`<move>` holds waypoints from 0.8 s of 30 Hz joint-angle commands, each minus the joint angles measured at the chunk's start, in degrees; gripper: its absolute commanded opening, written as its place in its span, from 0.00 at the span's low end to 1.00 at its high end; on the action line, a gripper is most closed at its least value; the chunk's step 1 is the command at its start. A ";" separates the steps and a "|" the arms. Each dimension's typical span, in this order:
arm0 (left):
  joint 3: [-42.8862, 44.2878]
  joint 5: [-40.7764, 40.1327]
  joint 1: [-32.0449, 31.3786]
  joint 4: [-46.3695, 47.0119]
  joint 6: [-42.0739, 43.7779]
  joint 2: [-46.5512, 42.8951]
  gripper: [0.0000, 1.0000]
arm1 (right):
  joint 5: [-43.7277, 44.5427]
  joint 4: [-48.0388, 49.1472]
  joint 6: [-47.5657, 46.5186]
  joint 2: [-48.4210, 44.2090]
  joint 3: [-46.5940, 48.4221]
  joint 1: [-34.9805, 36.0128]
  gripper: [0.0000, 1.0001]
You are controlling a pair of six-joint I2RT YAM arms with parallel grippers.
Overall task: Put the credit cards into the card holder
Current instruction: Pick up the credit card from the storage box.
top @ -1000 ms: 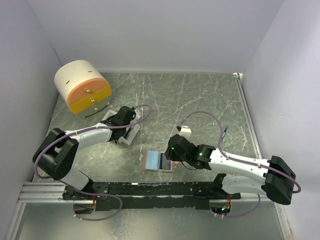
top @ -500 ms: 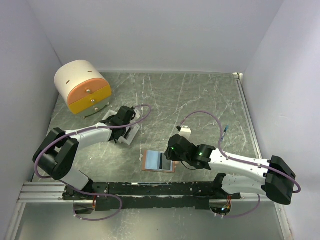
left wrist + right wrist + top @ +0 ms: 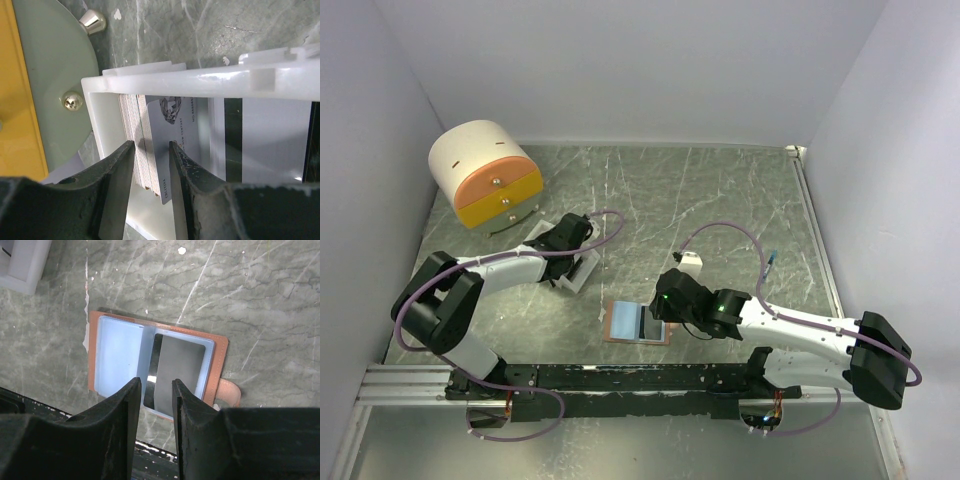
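My left pincer (image 3: 151, 150) straddles the tight-packed credit cards (image 3: 167, 112) in the white box (image 3: 200, 80), its grip unclear, and may lift several at once; my right pincer (image 3: 155, 386), parted and empty, hovers over the open card holder (image 3: 117, 355).

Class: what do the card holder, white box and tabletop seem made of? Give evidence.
Card holder: matte salmon cover, likely faux leather; glossy pale-blue plastic pockets. White box: translucent moulded plastic, glinting rim. Tabletop: veined grey-green, stone or printed laminate; can't tell.
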 commanded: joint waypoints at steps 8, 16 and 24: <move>0.84 -2.37 0.27 0.58 0.96 0.62 0.38 | 0.35 0.58 -0.63 -0.68 -0.49 0.19 0.32; 1.51 -3.40 0.27 0.29 1.24 0.11 0.30 | 0.83 -0.23 -0.83 -1.32 -0.07 0.16 0.32; 2.10 -3.50 0.29 -0.97 1.17 -0.58 0.27 | 0.62 -0.32 -0.96 -1.03 0.24 0.16 0.32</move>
